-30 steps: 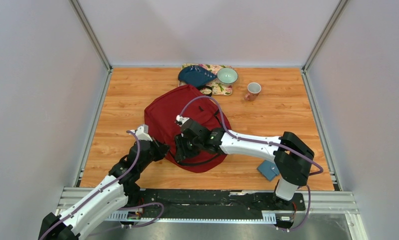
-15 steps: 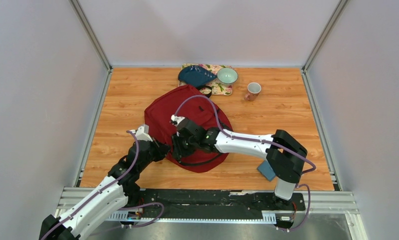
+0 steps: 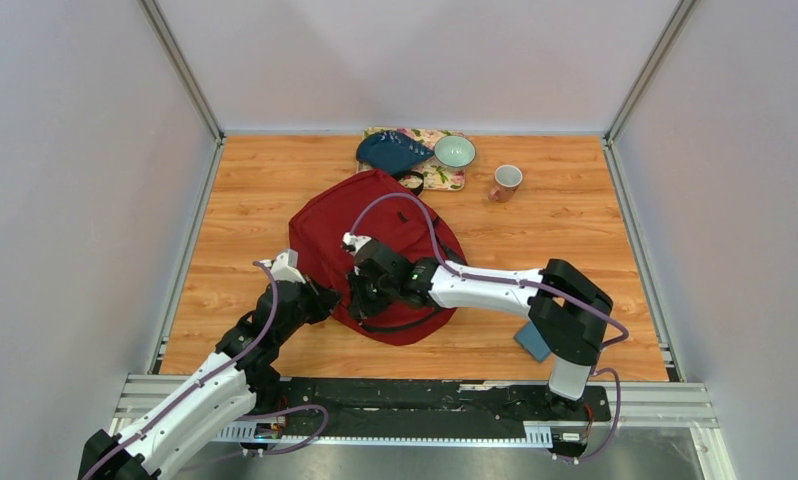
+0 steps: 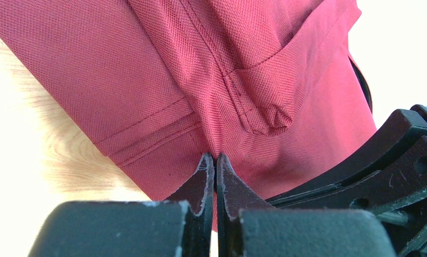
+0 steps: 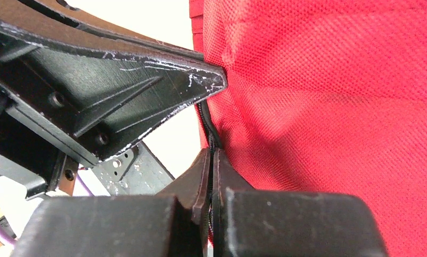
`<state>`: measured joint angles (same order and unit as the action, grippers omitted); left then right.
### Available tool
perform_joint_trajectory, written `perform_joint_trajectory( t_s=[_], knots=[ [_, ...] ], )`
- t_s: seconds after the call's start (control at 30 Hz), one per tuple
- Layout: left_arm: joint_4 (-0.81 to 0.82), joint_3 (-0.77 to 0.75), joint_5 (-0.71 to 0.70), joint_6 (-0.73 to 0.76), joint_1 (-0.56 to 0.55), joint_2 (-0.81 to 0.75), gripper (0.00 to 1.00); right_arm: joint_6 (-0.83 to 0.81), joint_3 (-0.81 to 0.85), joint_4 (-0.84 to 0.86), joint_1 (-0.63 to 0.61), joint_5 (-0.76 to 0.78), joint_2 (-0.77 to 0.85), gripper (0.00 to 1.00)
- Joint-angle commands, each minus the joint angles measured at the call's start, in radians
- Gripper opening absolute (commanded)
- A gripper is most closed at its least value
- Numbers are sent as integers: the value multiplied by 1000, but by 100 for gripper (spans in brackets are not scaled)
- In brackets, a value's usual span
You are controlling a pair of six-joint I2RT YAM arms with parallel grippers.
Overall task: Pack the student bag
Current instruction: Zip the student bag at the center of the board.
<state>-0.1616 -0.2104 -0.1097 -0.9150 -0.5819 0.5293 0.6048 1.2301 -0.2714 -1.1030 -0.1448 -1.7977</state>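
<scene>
The dark red student bag (image 3: 380, 225) lies flat in the middle of the table. My left gripper (image 3: 327, 298) is at its near left edge. In the left wrist view the jaws are shut on a fold of the bag's red fabric (image 4: 215, 158), beside a seam. My right gripper (image 3: 361, 296) is at the bag's near edge, close to the left one. In the right wrist view it is shut on the black zipper cord (image 5: 211, 154) at the edge of the bag's red fabric (image 5: 318, 96). The left gripper's black finger (image 5: 147, 91) shows just above it.
At the back, a floral tray (image 3: 447, 180) holds a dark blue pouch (image 3: 390, 152) and a pale green bowl (image 3: 455, 151). A pink mug (image 3: 506, 181) stands to its right. A small blue wallet (image 3: 533, 342) lies near the right arm's base.
My right gripper has slid a little left along the bag's near edge, closer to the left gripper. The left arm has held still.
</scene>
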Motion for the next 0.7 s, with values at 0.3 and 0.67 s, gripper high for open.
perform_joint_trajectory(
  t_s=[0.3, 0.67],
  knots=[
    [-21, -35, 19, 13, -1, -12, 0, -25, -93, 116, -4, 63, 146, 0],
    [-122, -84, -57, 60, 1, -11, 0, -111, -236, 294, -1, -131, 231, 0]
  ],
)
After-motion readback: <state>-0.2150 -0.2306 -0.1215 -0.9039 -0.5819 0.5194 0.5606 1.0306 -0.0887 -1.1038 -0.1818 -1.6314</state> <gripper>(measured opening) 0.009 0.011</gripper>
